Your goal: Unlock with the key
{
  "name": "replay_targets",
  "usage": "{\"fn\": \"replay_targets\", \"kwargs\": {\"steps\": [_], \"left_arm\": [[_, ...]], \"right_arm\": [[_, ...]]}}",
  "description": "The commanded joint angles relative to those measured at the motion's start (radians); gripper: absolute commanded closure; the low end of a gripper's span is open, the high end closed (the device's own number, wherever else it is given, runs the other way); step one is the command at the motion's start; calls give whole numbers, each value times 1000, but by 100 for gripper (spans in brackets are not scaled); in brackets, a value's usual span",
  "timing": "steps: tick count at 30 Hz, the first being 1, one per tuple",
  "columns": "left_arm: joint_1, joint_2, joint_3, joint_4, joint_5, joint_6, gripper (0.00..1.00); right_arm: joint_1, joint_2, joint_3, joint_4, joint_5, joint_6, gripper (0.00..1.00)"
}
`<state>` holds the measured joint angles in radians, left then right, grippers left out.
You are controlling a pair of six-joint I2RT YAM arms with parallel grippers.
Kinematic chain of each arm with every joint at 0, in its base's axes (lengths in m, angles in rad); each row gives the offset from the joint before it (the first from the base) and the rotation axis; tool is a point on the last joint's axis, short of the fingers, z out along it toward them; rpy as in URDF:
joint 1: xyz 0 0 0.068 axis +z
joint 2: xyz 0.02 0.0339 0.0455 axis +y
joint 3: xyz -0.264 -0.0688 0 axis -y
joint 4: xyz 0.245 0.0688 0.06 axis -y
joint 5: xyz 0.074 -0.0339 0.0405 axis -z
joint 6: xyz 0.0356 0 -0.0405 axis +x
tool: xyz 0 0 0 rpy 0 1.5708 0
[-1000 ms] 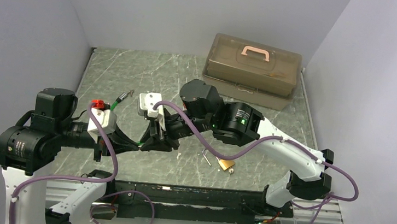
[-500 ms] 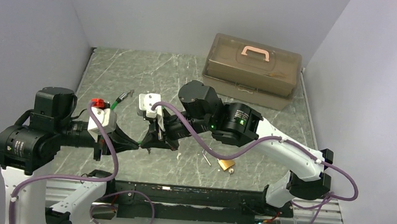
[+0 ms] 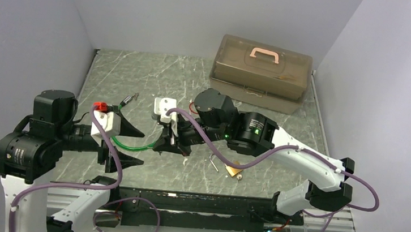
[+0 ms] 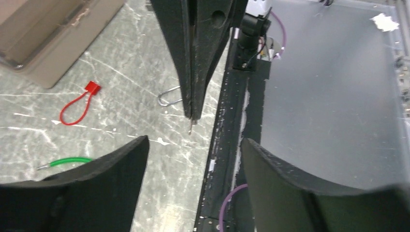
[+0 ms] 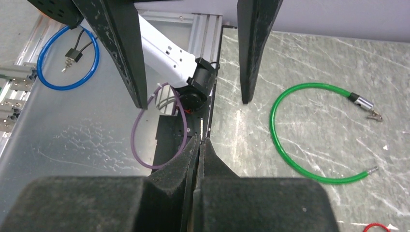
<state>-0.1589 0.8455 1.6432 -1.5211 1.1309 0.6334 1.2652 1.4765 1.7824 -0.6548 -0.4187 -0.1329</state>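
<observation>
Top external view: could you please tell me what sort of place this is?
Probably a robot lab test cell: plain walls enclosing a marble-patterned table, two mounted arms, and a toolbox prop.

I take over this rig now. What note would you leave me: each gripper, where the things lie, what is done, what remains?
Left gripper: open, empty, near the green cable.
Right gripper: shut on what looks like the key; only a thin metal tip shows.
Padlock: lying free on the table, to the right of the right gripper, held by nothing.
Done: key picked up, it seems.
Left: bring key to padlock, insert, turn. Whether the padlock needs steadying, I cannot tell.
</observation>
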Motion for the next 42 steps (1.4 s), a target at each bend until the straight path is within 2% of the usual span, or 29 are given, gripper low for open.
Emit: {"fn": "replay_targets", "kwargs": {"steps": [1,3,5,10,13,16,21,26,29,34,40,42], "left_arm": [[-2,-24,-32,124,-71,-55,18],[-2,-11,-50,156,-99,-60,5],[-2,11,-90,206,-136,-62,1],[-2,117,-275,462,-277,-98,1],[-3,233,-371,627,-309,-145,8],[-27,406,-393,781,-341,-139,12],[-113,715,-310,854,-379,1,11],[-179,1009,-114,845,-416,133,10],[-203,1125,4,852,-441,201,12],[-232,1292,178,771,-471,372,27],[-294,1370,218,655,-580,584,45],[-311,1380,223,626,-599,607,45]], "right_arm": [[-23,-82,-63,85,22,43,100],[-42,-113,-113,112,19,63,100],[-73,-150,-179,145,12,89,100],[-138,-274,-335,228,39,144,100],[-158,-346,-420,253,78,182,100],[-162,-417,-488,280,142,220,100],[-174,-525,-589,349,241,280,100],[-186,-578,-621,371,317,318,100],[-195,-582,-614,370,343,318,100],[-222,-576,-603,385,345,317,100],[-248,-568,-567,379,328,309,100],[-254,-566,-552,376,318,308,100]]}}
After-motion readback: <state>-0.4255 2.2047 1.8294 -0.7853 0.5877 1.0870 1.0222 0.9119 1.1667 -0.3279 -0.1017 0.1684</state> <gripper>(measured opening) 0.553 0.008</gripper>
